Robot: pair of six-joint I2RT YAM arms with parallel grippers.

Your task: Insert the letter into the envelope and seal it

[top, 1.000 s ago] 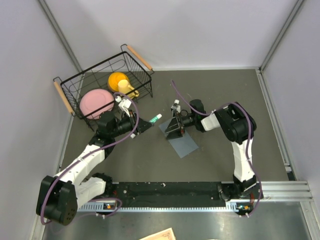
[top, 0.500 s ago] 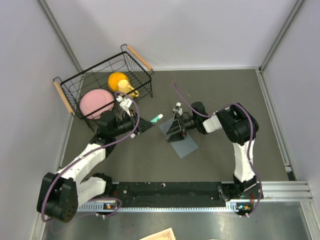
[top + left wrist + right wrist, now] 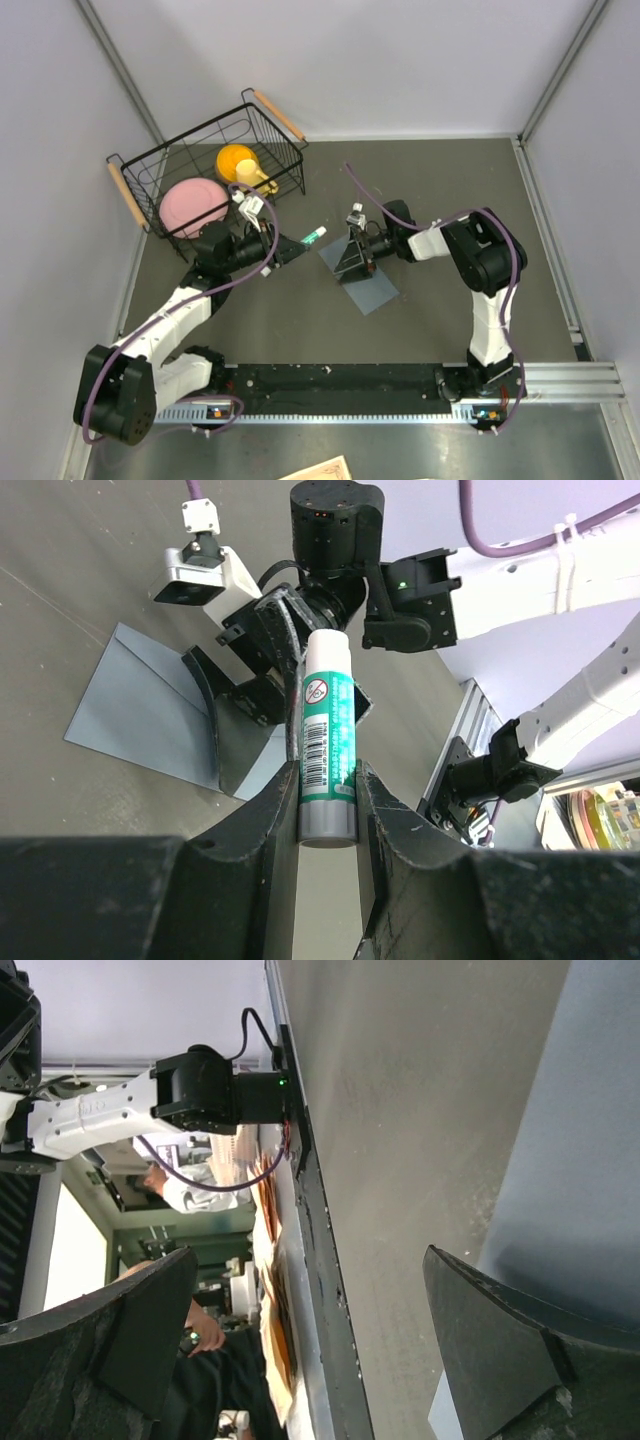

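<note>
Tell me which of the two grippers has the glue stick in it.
The left gripper: it is shut on the white-and-green glue stick. The right gripper stands open at the blue-grey envelope, with nothing between its fingers.

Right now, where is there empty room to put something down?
Back right of the table, behind the right arm, is bare. So is the strip between the envelope and the arm bases. Crowded: where the left gripper and right gripper meet, and by the basket.
</note>
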